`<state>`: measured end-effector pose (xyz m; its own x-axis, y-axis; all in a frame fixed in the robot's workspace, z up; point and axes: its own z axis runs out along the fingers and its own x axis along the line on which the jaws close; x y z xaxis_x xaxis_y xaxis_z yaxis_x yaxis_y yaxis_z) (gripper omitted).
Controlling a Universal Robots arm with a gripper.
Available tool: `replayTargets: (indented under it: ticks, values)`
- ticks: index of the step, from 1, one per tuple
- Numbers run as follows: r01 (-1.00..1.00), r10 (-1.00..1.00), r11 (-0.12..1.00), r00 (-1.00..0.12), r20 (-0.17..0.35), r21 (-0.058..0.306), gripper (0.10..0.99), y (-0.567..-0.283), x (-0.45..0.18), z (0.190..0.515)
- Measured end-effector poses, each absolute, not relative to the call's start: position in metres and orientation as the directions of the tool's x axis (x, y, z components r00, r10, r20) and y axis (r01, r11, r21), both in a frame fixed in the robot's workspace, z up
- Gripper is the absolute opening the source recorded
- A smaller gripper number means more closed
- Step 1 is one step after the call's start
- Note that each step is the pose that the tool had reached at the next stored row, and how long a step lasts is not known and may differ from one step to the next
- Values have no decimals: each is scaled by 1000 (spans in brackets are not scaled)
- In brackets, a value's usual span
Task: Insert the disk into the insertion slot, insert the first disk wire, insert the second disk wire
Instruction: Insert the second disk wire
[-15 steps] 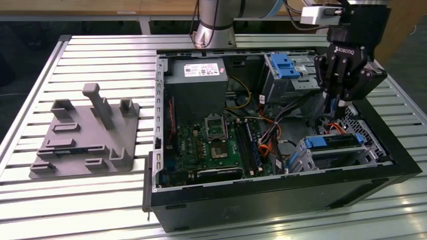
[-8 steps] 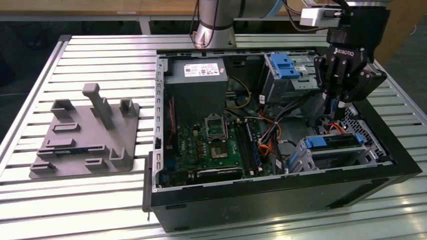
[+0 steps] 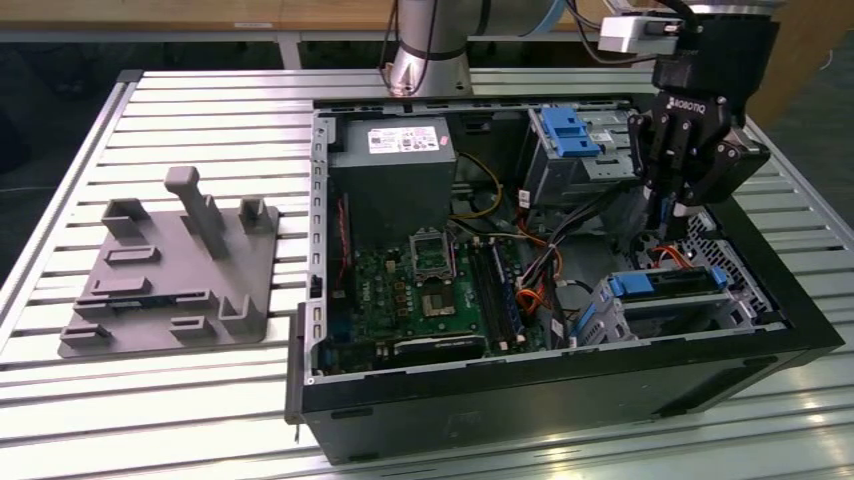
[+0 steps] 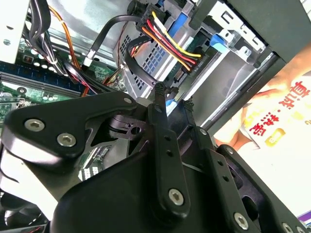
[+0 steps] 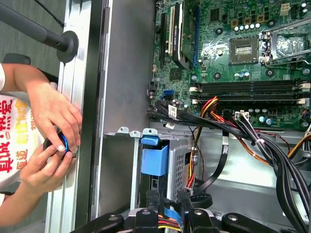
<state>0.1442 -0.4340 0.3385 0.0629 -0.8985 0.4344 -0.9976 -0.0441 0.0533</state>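
Note:
The disk (image 3: 671, 284), in its blue carrier (image 5: 155, 159), sits inside the insertion slot (image 3: 694, 318), the silver cage (image 5: 119, 165) at the case's corner on the exterior view's right. My gripper (image 3: 675, 205) hangs just above that cage. In both wrist views its black fingers (image 4: 160, 104) stand close together on a thin blue wire (image 4: 172, 102), with the gripper (image 5: 166, 198) right over the disk's end. A bundle of yellow, red and black wires (image 4: 167, 41) ends in a black plug (image 4: 192, 68) at the disk's edge.
A taller silver bay with a blue latch (image 3: 567, 130) stands behind the cage. The motherboard (image 3: 427, 280) and loose cables (image 5: 262, 145) fill the case's middle. A person's hands (image 5: 51, 126) hold a small object at the case's outer wall. A grey fixture plate (image 3: 174, 270) lies outside.

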Motion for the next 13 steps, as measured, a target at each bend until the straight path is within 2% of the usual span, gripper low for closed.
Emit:
replayTargets:
  ticks: [6,13]
  values:
    - [-998,-899,-44,63,434,53,298,-434,144,338]
    - [-999,-900,-44,48,433,19,298,-435,140,338]
